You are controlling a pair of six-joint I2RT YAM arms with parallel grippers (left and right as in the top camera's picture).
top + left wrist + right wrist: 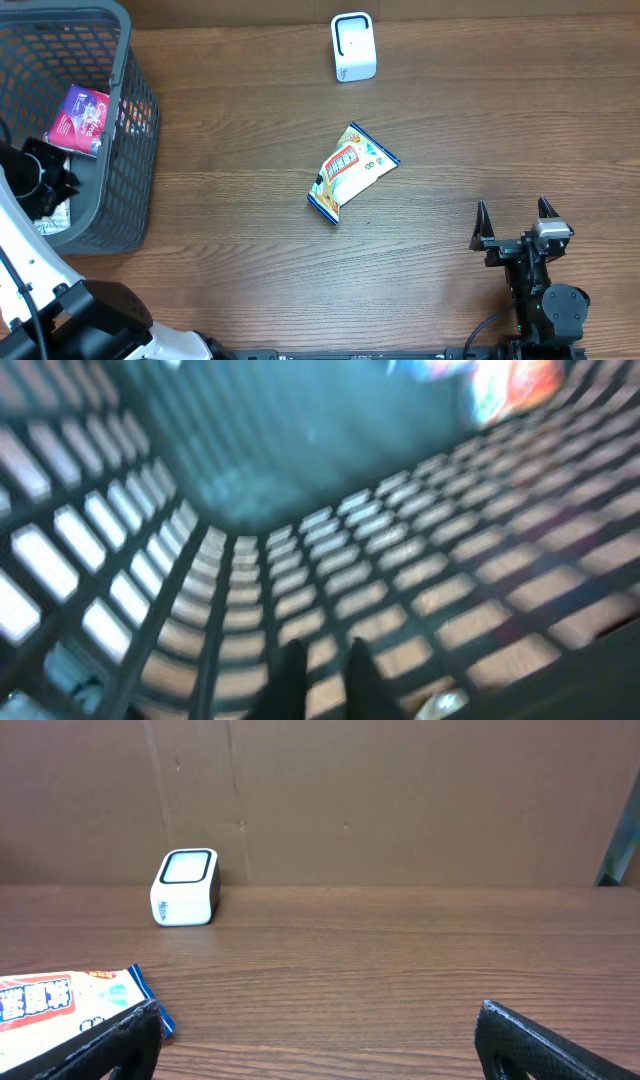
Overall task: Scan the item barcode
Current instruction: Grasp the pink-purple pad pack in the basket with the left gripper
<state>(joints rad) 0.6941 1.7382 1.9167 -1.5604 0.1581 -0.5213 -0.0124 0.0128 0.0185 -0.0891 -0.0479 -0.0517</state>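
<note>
Brown wood of the table (250, 270) in the overhead view, with the snack packet (352, 172) flat on it. Ahead of the right gripper (513, 208) and off to its left, well apart. Long axis slanted: near end further left, far end turned toward the white scanner (353, 47). Right fingers spread wide, holding nothing. Above the grey basket (135, 150), the left gripper (40, 172), much further from the packet and near a pink pack (85, 118).

From the left wrist, only blurred basket (400, 560) mesh around the fingers (293, 665), pressed together, with no hold on anything to be seen.

From the right wrist, snack packet (70, 1005) low on the left, just past the left-hand finger (120, 1035); scanner (185, 887) further ahead on the same side. Probably a job for the right arm: reach forward and left, then turn the wrist to meet the slant.
</note>
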